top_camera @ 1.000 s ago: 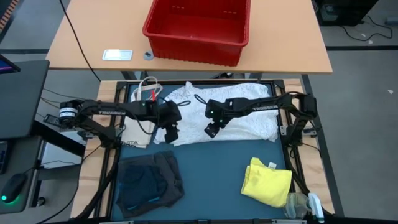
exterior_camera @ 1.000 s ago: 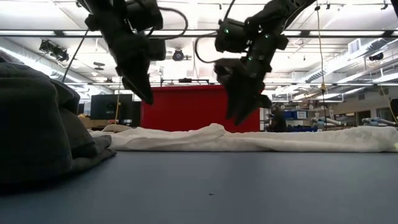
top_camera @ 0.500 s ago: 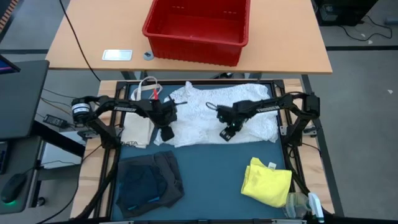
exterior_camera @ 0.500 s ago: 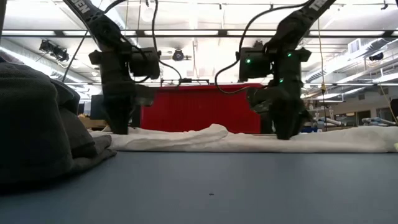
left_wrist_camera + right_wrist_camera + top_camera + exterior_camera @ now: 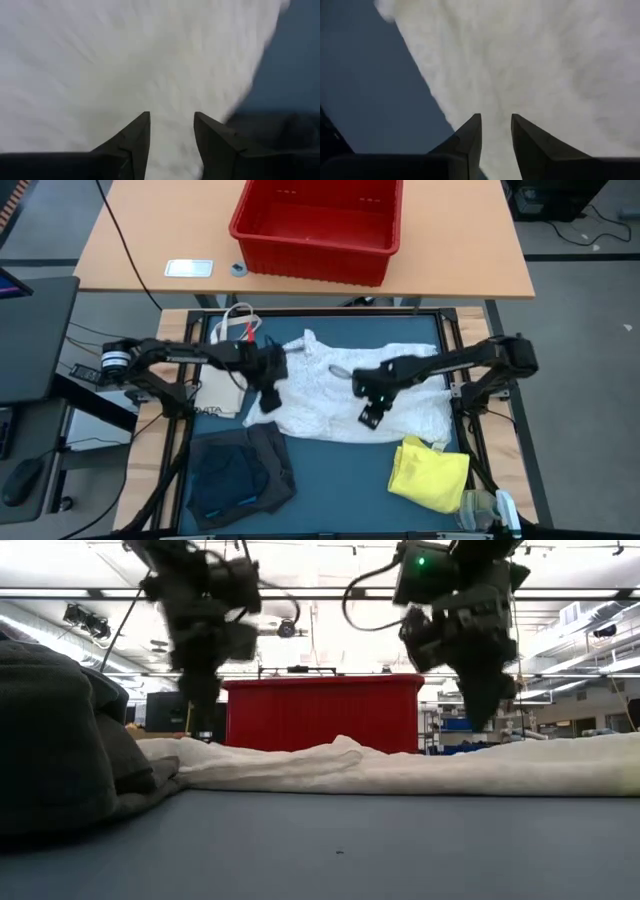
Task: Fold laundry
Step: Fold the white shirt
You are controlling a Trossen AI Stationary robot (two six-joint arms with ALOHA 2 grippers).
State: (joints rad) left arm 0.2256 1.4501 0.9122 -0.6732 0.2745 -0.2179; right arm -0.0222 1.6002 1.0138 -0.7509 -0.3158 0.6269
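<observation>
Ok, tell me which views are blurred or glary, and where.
Low view: both arms smear with motion, the left gripper most; ceiling strip lights glare behind them; the dark grey garment close by looks soft. Left wrist view: the white lacy garment streaks, while the fingers stay crisp. Right wrist view: cloth similarly soft. High view: evenly lit; the right gripper is slightly smeared.

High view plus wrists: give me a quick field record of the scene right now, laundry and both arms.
white lacy garment: spread across the far half of the blue mat, near edge drawn toward the front
left gripper: at the garment's left near edge, fingers part open over white fabric
right gripper: at the garment's near edge, right of centre, fingers part open over white fabric
dark garments: bunched, front left
yellow garment: front right
tote bag: left edge, by the left arm
red bin: on the far table
</observation>
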